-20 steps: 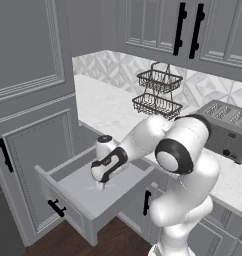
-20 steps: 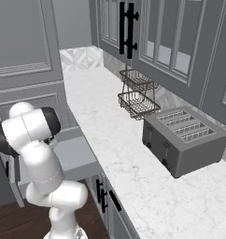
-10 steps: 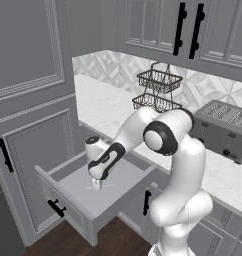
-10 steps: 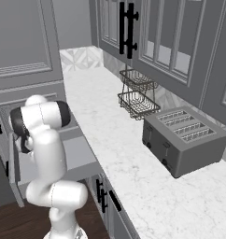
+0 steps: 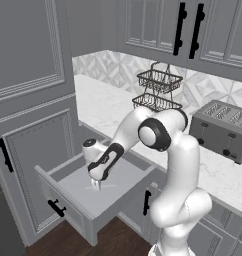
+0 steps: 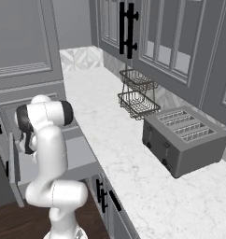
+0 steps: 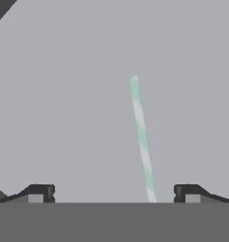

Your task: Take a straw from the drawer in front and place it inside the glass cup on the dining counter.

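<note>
Straw (image 7: 141, 137) flat on floor of open drawer (image 5: 120, 187), directly under end effector (image 7: 114, 194). Long axis runs fwd between tips, slightly off-centre twd one tip. End effector fully spread, holding nothing. Judgement: straight descent, then pinch across tube.

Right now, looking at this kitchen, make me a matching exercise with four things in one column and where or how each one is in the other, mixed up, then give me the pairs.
Things:
1. straw
2. gripper
3. toaster
4. wire basket rack

Places or states:
A. standing on the marble worktop beside the toaster
B. lying flat on the floor of the open drawer
C. open, down inside the drawer above the straw
D. on the marble worktop, slots facing up

Pairs: 1-B, 2-C, 3-D, 4-A
</note>
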Tool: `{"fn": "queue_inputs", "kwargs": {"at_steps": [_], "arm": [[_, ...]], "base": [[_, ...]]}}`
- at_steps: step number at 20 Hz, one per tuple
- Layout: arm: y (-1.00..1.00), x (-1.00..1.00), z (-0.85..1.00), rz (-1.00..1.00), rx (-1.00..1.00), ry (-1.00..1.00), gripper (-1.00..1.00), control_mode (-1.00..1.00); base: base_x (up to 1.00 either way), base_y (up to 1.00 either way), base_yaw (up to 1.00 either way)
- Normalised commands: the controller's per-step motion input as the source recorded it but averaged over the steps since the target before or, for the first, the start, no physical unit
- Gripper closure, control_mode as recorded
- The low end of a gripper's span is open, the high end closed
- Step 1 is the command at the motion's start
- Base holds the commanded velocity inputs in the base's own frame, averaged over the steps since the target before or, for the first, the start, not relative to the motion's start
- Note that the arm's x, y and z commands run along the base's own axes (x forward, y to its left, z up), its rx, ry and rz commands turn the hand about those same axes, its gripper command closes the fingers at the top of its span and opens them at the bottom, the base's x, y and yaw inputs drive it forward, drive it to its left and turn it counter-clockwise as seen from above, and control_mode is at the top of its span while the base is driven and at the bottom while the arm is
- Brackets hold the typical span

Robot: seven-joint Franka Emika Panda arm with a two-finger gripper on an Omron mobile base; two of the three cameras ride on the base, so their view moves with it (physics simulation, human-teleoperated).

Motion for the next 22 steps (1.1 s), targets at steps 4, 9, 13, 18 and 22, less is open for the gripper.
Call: {"fn": "queue_inputs", "kwargs": {"at_steps": [4,9,13,18,22], "arm": [[0.00,0.00,-0.14,0.00,0.00,0.00,-1.00,-1.00],[-0.02,0.00,-0.20,0.00,0.01,0.00,-1.00,-1.00],[-0.11,0.03,-0.25,0.00,0.03,-0.04,-1.00,-1.00],[0.00,0.26,-0.22,0.00,0.01,-0.03,-1.00,-1.00],[0.00,0.29,-0.24,0.00,0.00,-0.02,-1.00,-1.00]], "base": [[0.00,0.00,0.00],[0.00,0.00,0.00],[0.00,0.00,0.00],[0.00,0.00,0.00],[0.00,0.00,0.00]]}}
